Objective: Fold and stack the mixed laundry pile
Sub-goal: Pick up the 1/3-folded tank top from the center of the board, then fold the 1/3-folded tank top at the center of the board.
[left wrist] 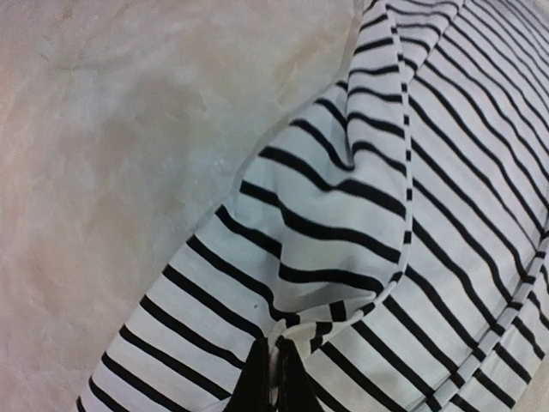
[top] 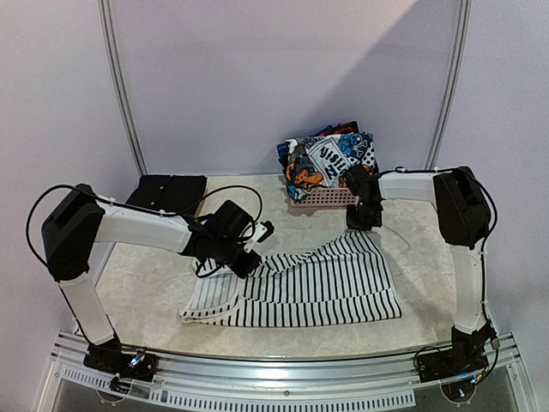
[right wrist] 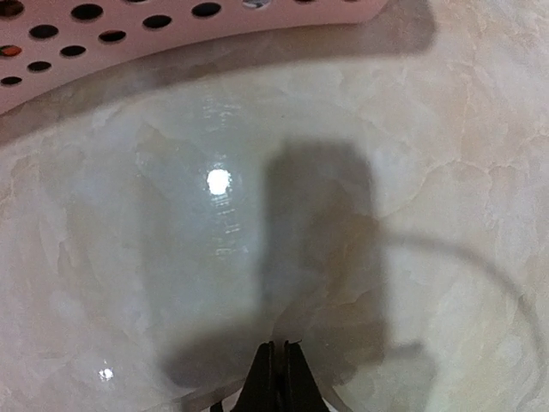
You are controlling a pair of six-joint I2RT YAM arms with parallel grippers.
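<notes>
Two arm bases are sitting on a ribbed metal rail (top: 283,367) at the near edge of a pale, marbled, glossy table (top: 429,257). Just beyond the rail, the striped shirt (top: 326,283) is lying mostly flat at the front centre of the table, its long axis running left to right, roughly along the near edge. It is soft white cloth with thin black stripes. Over the wide right part the stripes are running near to far, while on the narrower left end they are running crosswise.

At the shirt's upper left edge, the left gripper (top: 246,262) is pinching a fold of the striped cloth. In the left wrist view its dark fingertips (left wrist: 274,384) are pressed together on a gathered ridge of fabric that is rising off the table, with a stitched seam curving past it.

Farther back and to the right, the right gripper (top: 364,221) is gripping the shirt's far right corner. In the right wrist view its tips (right wrist: 280,378) are pressed together on the shirt's edge, and its shadow is falling on the shiny surface.

Right behind it, a pink plastic basket (top: 319,199) with rows of oval holes is standing at the back of the table. It is holding a heaped printed garment (top: 330,159) in blue, orange, white and black. At the far left corner, a flat black cloth (top: 171,190) is lying well apart from the basket.
</notes>
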